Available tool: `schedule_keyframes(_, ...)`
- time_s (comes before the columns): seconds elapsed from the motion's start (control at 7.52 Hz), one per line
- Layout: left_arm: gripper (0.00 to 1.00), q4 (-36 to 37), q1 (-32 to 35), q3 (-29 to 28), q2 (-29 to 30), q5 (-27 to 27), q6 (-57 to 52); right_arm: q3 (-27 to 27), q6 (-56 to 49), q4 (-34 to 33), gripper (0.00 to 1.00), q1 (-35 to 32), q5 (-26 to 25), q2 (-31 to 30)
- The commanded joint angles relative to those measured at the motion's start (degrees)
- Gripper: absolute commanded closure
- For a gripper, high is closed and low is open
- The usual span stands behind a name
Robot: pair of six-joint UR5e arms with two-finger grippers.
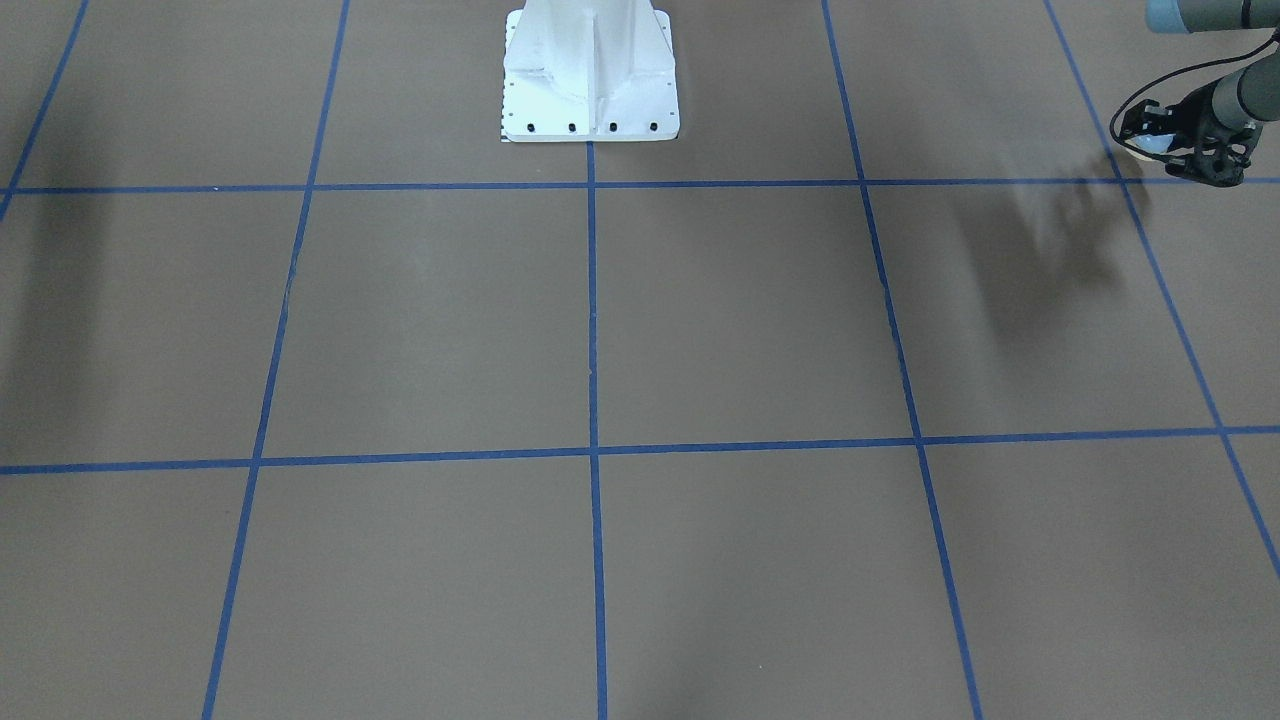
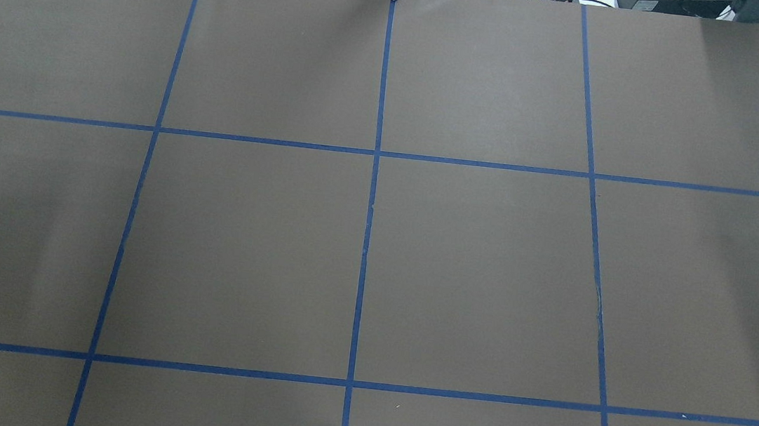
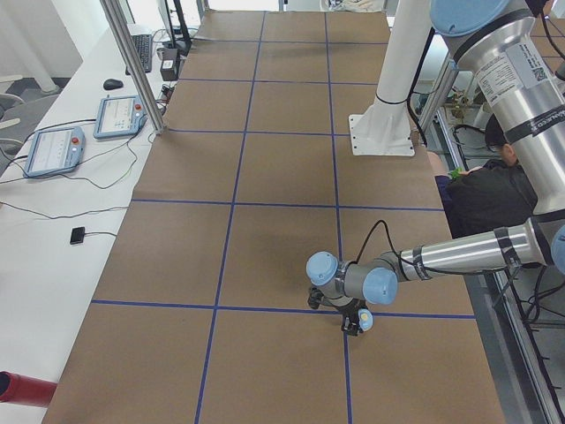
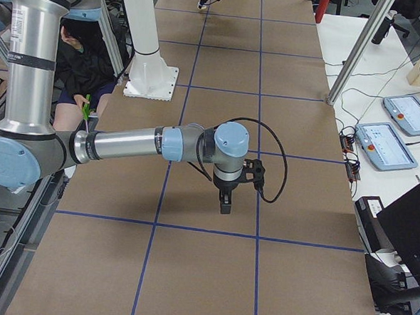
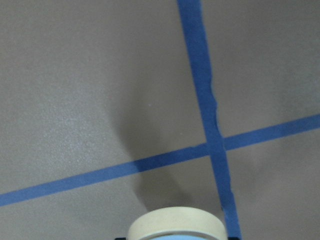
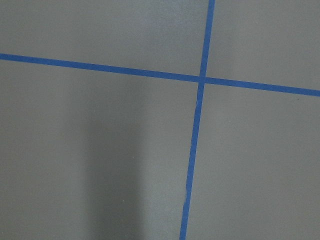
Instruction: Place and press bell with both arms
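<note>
My left gripper is at the table's end on my left side and is shut on the bell, a small light-blue dome with a cream base. It holds the bell low over the brown table, close to a crossing of blue tape lines. The exterior left view shows this gripper and the bell. The left wrist view shows only the bell's cream base and a bit of its light-blue dome at the bottom edge. My right gripper points down over the table in the exterior right view; it is open.
The white bolted pedestal stands at the robot's side of the table. Blue tape lines mark a grid on the brown cover. Control tablets and a metal post are on the side bench. A seated person is behind the robot.
</note>
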State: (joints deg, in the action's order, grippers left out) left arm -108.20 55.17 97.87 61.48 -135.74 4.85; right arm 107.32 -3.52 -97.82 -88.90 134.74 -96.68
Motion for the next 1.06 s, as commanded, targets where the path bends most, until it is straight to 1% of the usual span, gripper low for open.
schedule_keyframes(0.0, 0.79, 5.8, 0.8, 4.4, 3.4, 0.3, 0.2, 0.0, 0.0, 0.0, 0.00, 0.0, 0.4, 0.0)
schedule_keyframes(0.13, 0.79, 9.0, 3.1, 4.8, 7.4, 0.4, 0.2, 0.0, 0.0, 0.0, 0.00, 0.0, 0.4, 0.0)
schedule_keyframes(0.27, 0.79, 13.8, 5.1, 4.9, 12.6, 0.4, 0.2, 0.0, 0.0, 0.0, 0.00, 0.0, 0.4, 0.0)
schedule_keyframes(0.53, 0.79, 25.0, 5.6, 4.9, 23.8, 0.6, 0.2, -0.1, 0.0, 0.0, 0.00, 0.0, 0.4, 0.0)
schedule_keyframes(0.66, 0.79, 30.5, 5.7, 4.2, 30.5, 0.6, 1.9, -0.1, 0.0, 0.0, 0.00, 0.0, 0.4, 0.0)
schedule_keyframes(0.93, 0.79, 36.9, 5.3, -0.7, 45.0, 0.3, 9.3, -0.1, -0.1, 0.0, 0.00, 0.0, 0.4, 0.0)
